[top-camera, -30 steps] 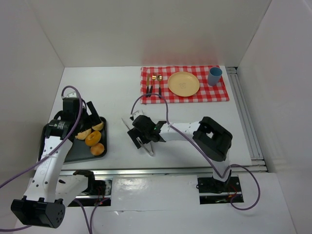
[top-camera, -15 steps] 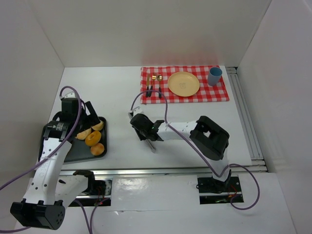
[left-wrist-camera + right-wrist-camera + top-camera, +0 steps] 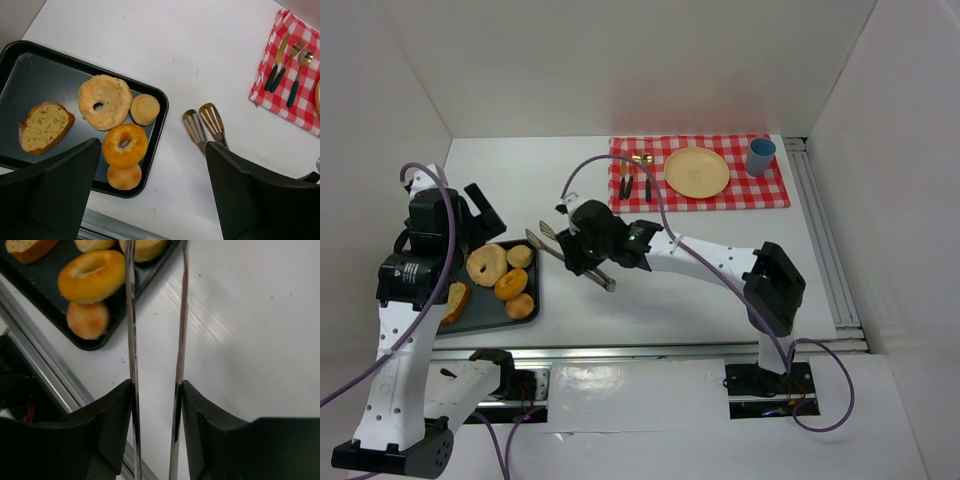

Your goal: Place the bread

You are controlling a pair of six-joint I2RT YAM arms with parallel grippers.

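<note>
Swung toward the tray (image 3: 30, 70), the tongs (image 3: 212, 120) are pinched by the jaws of the right gripper (image 3: 156, 390), tips near its rim. The left gripper (image 3: 152, 155) has been lifted off the tray, jaws spread. The bread slice (image 3: 45, 127) lies at the tray's left end.

Red checked cloth (image 3: 760, 190) on the far side of the white table (image 3: 550, 180), blue cup (image 3: 760, 157) upright at its far right corner, knife (image 3: 278, 62), fork (image 3: 287, 67) and spoon (image 3: 297, 79) side by side on its left end.
</note>
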